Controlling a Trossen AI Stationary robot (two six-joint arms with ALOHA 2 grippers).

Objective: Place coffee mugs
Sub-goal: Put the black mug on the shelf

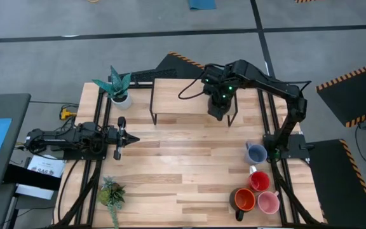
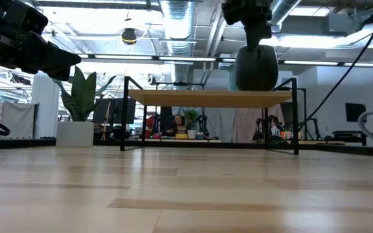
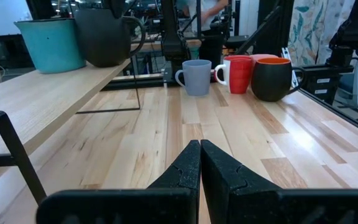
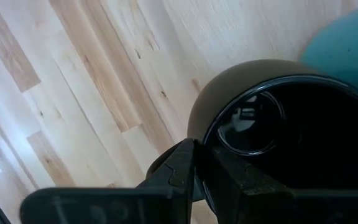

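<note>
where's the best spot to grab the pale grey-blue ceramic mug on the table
Probably the rim wall of the pale grey-blue ceramic mug, from above. It stands upright and open-topped, so one finger can go inside and one outside. In the high view its handle points toward the shelf, and the red ceramic mug stands apart on the opposite side, so pinching the wall on a side clear of both looks easiest.

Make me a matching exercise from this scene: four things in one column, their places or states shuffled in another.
Things:
1. black mug
2. teal mug
3. grey-blue mug
4. left gripper

States:
A. shut, holding nothing
B. on the table, next to the red mug
C. clamped at its rim by the right gripper
D. standing ungripped on the raised shelf

Pairs: 1-C, 2-D, 3-B, 4-A
</note>
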